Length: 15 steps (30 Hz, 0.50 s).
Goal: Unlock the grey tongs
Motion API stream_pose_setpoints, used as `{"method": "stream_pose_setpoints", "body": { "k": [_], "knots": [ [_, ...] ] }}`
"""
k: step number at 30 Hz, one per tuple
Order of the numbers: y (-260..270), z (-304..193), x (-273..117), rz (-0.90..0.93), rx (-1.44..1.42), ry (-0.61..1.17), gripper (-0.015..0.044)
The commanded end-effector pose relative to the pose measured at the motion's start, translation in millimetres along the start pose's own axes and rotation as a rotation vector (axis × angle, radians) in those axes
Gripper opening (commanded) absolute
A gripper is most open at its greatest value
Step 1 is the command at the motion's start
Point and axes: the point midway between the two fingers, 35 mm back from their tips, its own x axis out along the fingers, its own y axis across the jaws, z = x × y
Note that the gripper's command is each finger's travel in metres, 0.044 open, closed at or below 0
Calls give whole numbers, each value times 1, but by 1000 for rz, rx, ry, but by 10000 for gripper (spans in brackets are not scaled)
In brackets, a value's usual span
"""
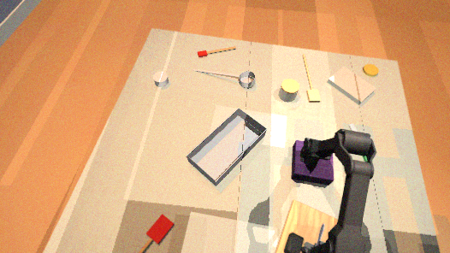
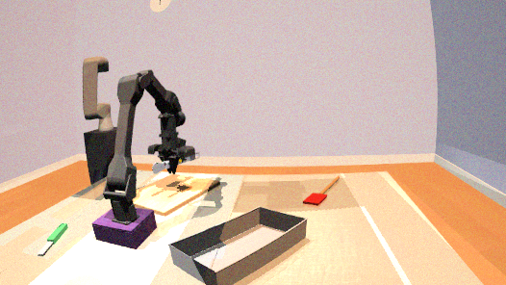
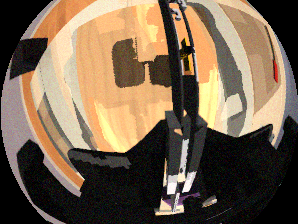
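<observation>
Tongs (image 3: 174, 63) were clamped in the end effector (image 2: 171, 166), hanging above the wooden board (image 2: 173, 192), off the roasting tin (image 2: 240, 246). Looked stiff, slick and light; grip mid-arms, clear of the hinge.

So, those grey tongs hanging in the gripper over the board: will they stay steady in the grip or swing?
The tongs look like two long thin stiff arms, so they probably won't flop. The gripper pinches them mid-arms, with length on both sides of it, so they may pivot. Over the wooden board their smooth narrow arms might slip.
</observation>
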Motion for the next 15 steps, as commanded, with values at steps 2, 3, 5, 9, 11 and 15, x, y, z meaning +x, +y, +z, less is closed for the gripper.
{"method": "stream_pose_setpoints", "body": {
  "k": [2, 3, 5, 9, 11, 15],
  "knots": [
    [1, 0, 8, 4, 3, -3, -150],
    [1, 0, 10, 4, 3, -3, -150],
    [1, 0, 13, 4, 3, -3, -150],
    [1, 0, 20, 4, 3, -3, -150],
    [1, 0, 23, 4, 3, -2, -150],
    [1, -1, 30, 4, 3, -2, -150]
  ]
}}
